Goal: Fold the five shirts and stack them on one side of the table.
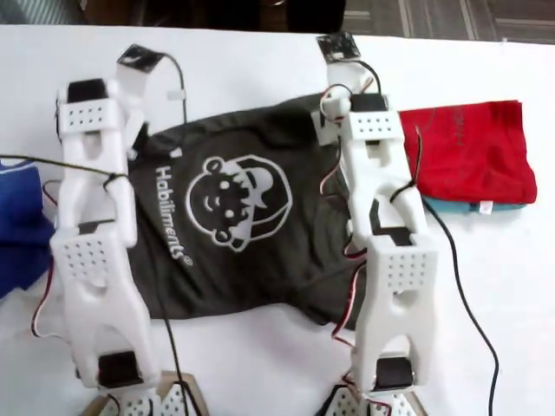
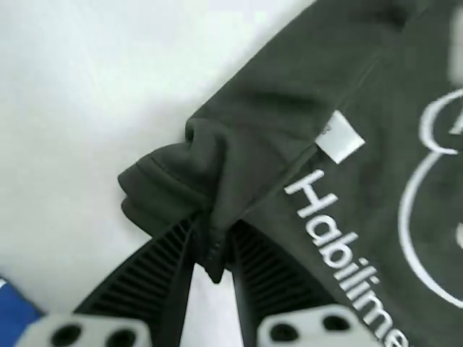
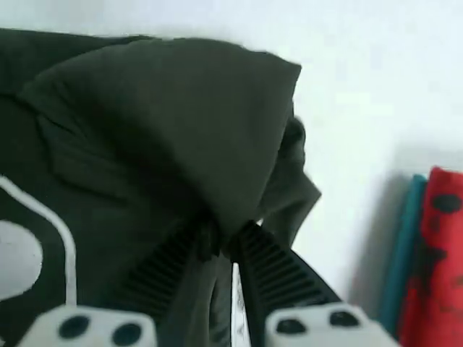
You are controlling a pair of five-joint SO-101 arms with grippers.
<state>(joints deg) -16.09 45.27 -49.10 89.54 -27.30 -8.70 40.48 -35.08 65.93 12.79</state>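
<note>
White counter (image 1: 260,355), dark shirt (image 1: 217,251) spread. Left tool (image 2: 213,242) and right tool (image 3: 221,242) each pinching bunched shirt edge. First fold probably next: carry both edges over together.

Right tool (image 3: 217,249) pinching bunched dark shirt (image 3: 145,144), red shirt (image 3: 438,253) over teal shirt (image 3: 401,253) nearby

Apparently a robotics lab or test bench: plain white counter (image 1: 260,61), white perforated left arm (image 1: 91,260) and right arm (image 1: 395,269) mounted at its near edge, bare cables (image 1: 468,303) trailing loose, dark floor (image 1: 434,17) beyond.
</note>
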